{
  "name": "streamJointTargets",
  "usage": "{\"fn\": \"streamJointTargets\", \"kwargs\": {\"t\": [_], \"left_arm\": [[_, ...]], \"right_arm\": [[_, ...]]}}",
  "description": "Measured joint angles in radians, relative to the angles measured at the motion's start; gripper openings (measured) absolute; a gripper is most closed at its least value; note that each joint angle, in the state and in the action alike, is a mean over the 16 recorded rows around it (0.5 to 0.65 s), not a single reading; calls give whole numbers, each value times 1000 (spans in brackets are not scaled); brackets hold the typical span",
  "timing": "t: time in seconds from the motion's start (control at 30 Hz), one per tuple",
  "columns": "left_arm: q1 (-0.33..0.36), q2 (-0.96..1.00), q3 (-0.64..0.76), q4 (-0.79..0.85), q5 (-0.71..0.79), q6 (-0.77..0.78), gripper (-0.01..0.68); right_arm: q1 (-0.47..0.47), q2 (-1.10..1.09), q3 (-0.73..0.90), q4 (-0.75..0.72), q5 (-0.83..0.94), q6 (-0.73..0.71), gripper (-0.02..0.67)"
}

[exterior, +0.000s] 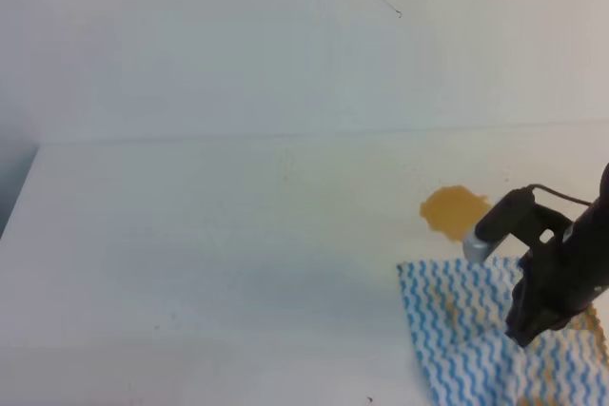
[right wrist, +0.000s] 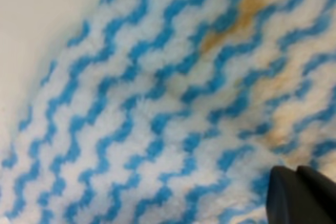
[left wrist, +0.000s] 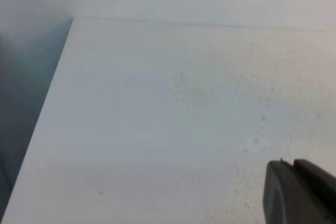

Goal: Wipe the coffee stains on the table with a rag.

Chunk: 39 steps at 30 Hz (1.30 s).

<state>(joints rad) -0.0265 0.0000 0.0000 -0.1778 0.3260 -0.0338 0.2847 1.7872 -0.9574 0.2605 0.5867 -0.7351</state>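
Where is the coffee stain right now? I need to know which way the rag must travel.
In the exterior high view the coffee stain lies on the table at right, just beyond the rag's far edge, beside the right gripper.

rag [exterior: 466, 330] on table [exterior: 209, 235], front right | coffee stains [exterior: 453, 209] seemingly just behind
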Motion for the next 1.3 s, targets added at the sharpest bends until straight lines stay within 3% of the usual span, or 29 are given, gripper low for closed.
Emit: {"fn": "streamJointTargets", "kwargs": {"t": [0.33,0.47,0.77,1.0,1.3], "left_arm": [[0,0,0,0,0,0,-4],[0,0,0,0,0,0,-4],[0,0,0,0,0,0,-4],[0,0,0,0,0,1,-4],[0,0,0,0,0,2,-4]], "right_arm": [[0,1,-187,-59,65,42,0],[0,1,-248,-76,136,52,30],[0,6,-309,-63,321,45,270],[11,37,-276,-42,346,10,459],[36,104,-224,-50,298,-22,500]]}}
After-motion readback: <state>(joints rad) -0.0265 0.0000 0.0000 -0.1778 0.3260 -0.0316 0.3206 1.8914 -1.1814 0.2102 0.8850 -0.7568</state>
